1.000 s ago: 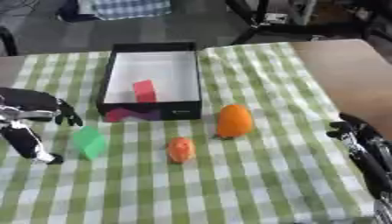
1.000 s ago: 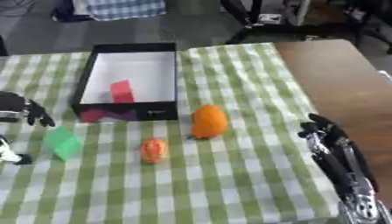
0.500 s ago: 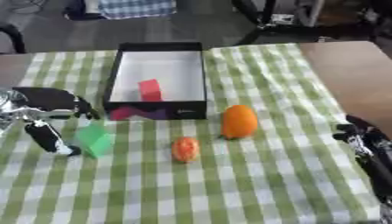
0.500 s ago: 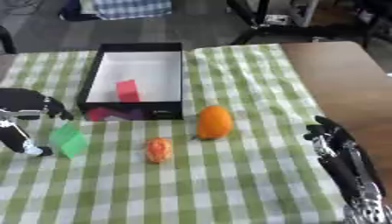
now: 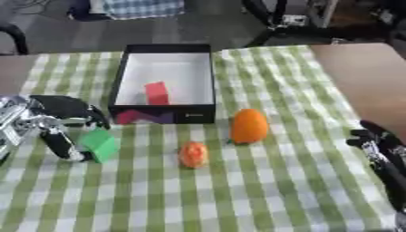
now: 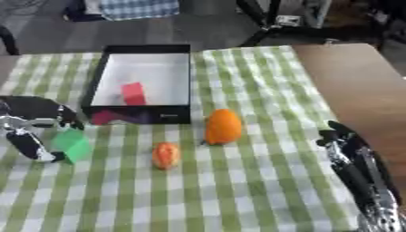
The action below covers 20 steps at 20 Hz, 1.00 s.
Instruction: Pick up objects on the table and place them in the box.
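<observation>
Left eye view: a table under a green-and-white checked cloth (image 5: 262,190), seen from above, with bare brown tabletop (image 5: 364,77) at the right.
Box: a black box (image 5: 164,113) with a white floor stands at the middle far part of the cloth, its long axis running away from the robot.
Box contents: one red block (image 5: 157,93) lies on the white floor toward the near end, tilted slightly off the box's axis.
Green block: a green block (image 5: 101,144) sits on the cloth left of and nearer than the box, turned at an angle to the checks.
Left hand: the left hand (image 5: 49,121) is at the left edge with the green block between its lower finger and its dark upper fingers; fingers are bent about the block and touch it, and it rests on the cloth.
Orange fruit: an orange egg-shaped fruit (image 5: 249,126) lies on its side just right of the box's near corner.
Small fruit: a smaller orange-red fruit (image 5: 193,154) sits nearer, between the green block and the orange fruit.
Right hand: the right hand (image 6: 349,154) hovers at the right edge, fingers straight and pointing up the view, holding nothing.
</observation>
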{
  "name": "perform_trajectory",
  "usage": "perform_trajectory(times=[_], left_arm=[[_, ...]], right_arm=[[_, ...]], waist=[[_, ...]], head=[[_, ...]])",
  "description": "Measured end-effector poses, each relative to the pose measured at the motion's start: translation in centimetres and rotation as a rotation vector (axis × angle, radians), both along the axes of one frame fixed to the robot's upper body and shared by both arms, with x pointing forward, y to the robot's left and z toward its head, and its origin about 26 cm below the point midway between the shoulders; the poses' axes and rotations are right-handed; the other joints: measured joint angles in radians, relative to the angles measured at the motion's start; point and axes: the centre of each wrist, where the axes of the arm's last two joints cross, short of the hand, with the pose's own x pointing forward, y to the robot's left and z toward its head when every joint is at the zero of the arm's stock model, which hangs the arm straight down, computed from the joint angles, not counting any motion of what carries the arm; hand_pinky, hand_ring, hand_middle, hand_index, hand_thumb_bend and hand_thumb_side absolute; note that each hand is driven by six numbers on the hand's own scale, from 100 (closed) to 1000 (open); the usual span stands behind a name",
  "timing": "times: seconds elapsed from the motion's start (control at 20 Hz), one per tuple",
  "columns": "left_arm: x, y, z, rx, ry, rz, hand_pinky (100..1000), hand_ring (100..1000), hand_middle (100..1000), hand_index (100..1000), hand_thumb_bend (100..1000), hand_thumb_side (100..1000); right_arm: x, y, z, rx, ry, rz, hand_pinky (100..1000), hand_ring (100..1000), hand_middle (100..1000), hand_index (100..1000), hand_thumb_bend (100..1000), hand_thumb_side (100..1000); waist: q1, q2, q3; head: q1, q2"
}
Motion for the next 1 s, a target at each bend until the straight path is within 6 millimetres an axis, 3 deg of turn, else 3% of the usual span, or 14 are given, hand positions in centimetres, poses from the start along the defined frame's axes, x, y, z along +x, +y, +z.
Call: perform_trajectory(times=[0.05,0.15,0.35,0.45,0.8,1.0], left_arm=[[0.1,0.0,-0.1,-0.008,-0.003,0.0,758,623,646,681,265,330],[0.1,0.1,-0.1,-0.025,-0.014,0.004,757,614,635,628,243,326],[0.0,-0.1,1.2,-0.084,-0.055,0.012,764,620,644,611,225,325],[-0.3,-0.1,3.1,-0.088,-0.088,0.007,768,627,650,613,236,330],[-1.3,-0.3,12.5,-0.136,-0.262,0.049,763,620,647,627,246,345],[1.0,-0.9,14.4,-0.203,-0.339,0.131,756,618,645,653,252,354]], right_arm=[[0.0,0.0,0.0,0.0,0.0,0.0,890,713,704,864,100,625],[0.0,0.0,0.0,0.0,0.0,0.0,890,713,704,864,100,625],[0.0,0.0,0.0,0.0,0.001,0.0,889,713,704,863,100,630],[0.0,0.0,-0.1,0.0,0.002,-0.001,889,713,704,863,100,626],[-0.1,-0.1,-0.3,0.0,0.011,-0.005,890,713,704,864,100,629],[-0.2,-0.1,-0.4,0.0,0.015,-0.006,890,712,704,864,100,629]], waist=[[0.0,0.0,0.0],[0.0,0.0,0.0],[0.0,0.0,0.001],[0.0,0.0,0.001],[0.0,-0.001,0.008],[0.0,-0.01,0.006]], head=[[0.0,0.0],[-0.001,0.0],[-0.004,0.0],[-0.006,0.0],[-0.013,0.0],[-0.018,0.0]])
